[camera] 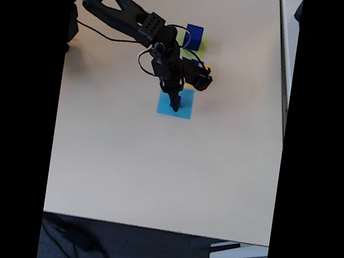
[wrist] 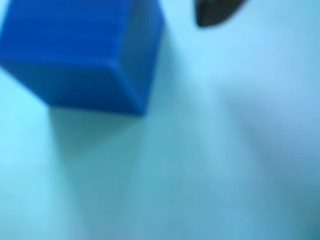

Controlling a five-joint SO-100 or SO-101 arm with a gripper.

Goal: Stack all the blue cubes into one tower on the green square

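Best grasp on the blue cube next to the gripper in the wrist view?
Judging from the blurry wrist view, the blue cube sits roughly square to the camera. Come from above, keep the gripper squared up, and pinch two opposite flat side faces, not the edges.

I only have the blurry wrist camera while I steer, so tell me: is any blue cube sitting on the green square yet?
Observer: Yes. In the fixed view, one blue cube rests on the green square, near the far side of the table.
Operator: Where is the arm relative to that cube?
Observer: The arm reaches past it, and its tip hangs over the light-blue square, the patch just below the orange square in the fixed view.
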